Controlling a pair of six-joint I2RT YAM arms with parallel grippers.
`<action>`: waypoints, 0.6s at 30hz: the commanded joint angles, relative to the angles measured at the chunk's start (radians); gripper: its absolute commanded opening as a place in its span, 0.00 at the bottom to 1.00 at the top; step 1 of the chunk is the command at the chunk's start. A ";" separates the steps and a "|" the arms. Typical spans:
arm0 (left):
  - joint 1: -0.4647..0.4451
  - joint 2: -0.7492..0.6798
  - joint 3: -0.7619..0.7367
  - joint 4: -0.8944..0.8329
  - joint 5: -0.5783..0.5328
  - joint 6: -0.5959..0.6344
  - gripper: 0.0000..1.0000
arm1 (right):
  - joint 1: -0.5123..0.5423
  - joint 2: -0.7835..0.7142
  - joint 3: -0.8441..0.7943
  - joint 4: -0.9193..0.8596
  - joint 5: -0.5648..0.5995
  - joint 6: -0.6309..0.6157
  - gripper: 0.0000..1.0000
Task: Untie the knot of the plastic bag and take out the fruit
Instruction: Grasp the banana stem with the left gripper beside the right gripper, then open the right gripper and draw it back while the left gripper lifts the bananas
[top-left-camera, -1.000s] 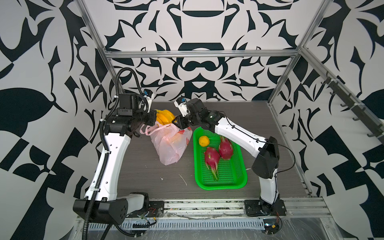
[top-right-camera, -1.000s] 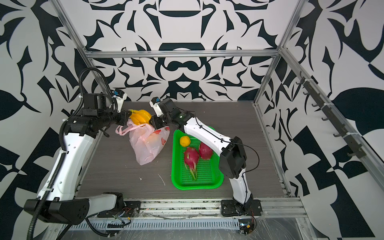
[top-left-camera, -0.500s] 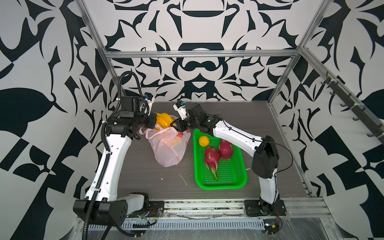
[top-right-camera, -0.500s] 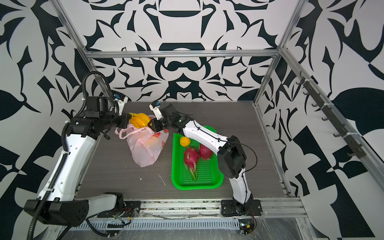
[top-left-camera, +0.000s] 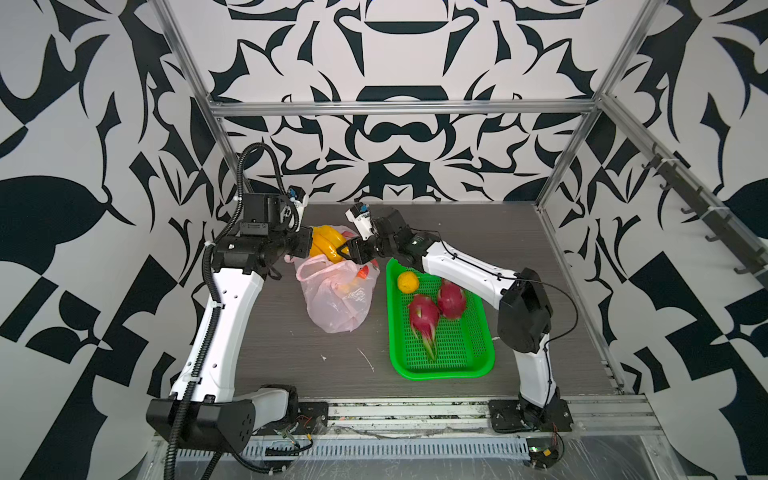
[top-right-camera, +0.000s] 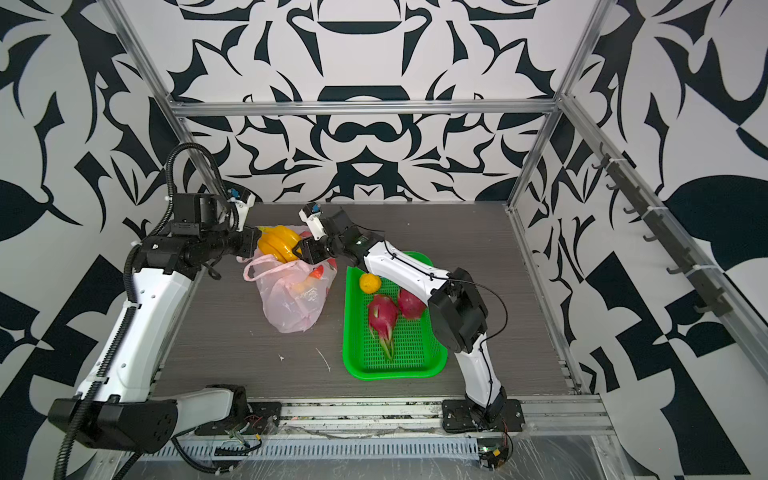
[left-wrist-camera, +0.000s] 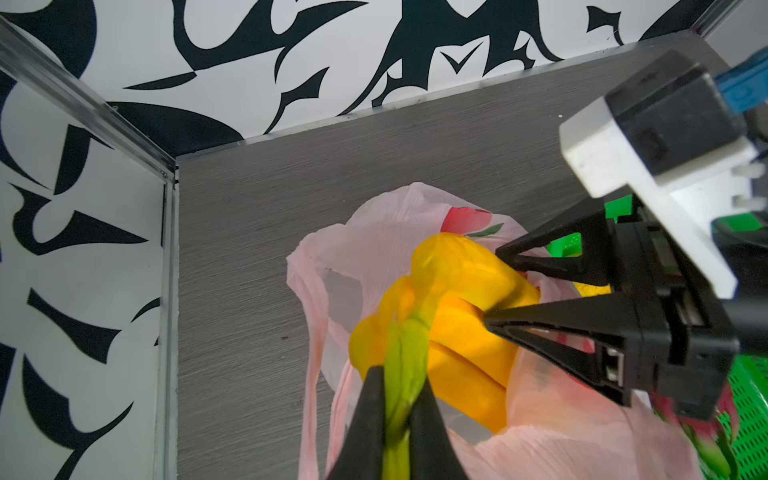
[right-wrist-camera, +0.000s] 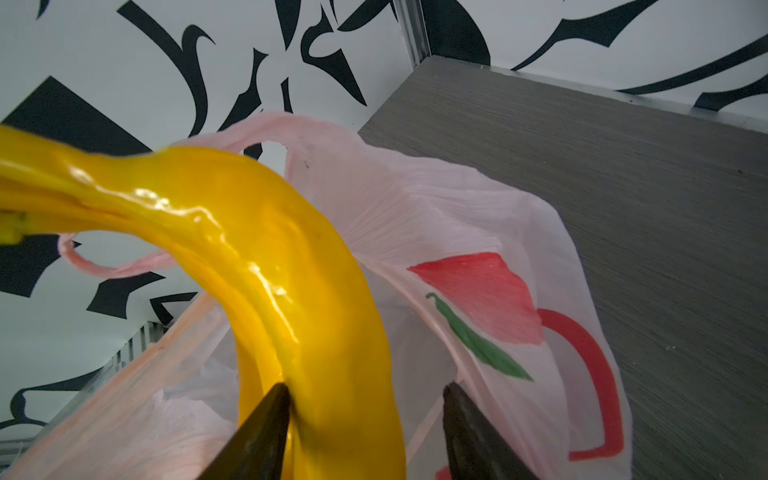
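My left gripper (left-wrist-camera: 399, 370) is shut on the green stem of the yellow banana bunch (top-left-camera: 326, 245) (top-right-camera: 278, 245) (left-wrist-camera: 457, 291), holding it above the open mouth of the pale-pink plastic bag (top-left-camera: 336, 299) (top-right-camera: 291, 303) (right-wrist-camera: 436, 216). My right gripper (top-left-camera: 344, 251) (top-right-camera: 296, 251) (right-wrist-camera: 365, 386) is open around the bunch's far end; one finger touches a banana (right-wrist-camera: 291, 270), the other stands apart by the bag's wall. The knot is out of view; a handle loop (top-left-camera: 309, 266) hangs loose. Two dragon fruits (top-left-camera: 422, 311) (top-left-camera: 451, 297) and a small round yellow fruit (top-left-camera: 407, 281) lie outside the bag.
These three fruits lie in a green perforated basket (top-left-camera: 440, 374) (top-right-camera: 395, 374) to the right of the bag, under the right arm's forearm. Patterned walls with metal posts close in the grey table (top-left-camera: 291, 353) at the back and sides.
The right gripper has opened and sunk a little, staying by the end of the banana bunch. The left gripper keeps the stem and has barely moved.
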 joint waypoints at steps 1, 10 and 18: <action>-0.004 0.001 0.059 0.015 -0.047 -0.016 0.00 | 0.002 -0.072 -0.005 0.008 -0.013 -0.035 0.64; -0.004 -0.044 0.053 0.100 -0.104 -0.035 0.00 | 0.004 -0.165 -0.025 -0.029 -0.006 -0.085 0.79; -0.004 -0.086 0.047 0.188 -0.146 -0.035 0.00 | 0.004 -0.215 -0.069 -0.024 0.026 -0.096 0.94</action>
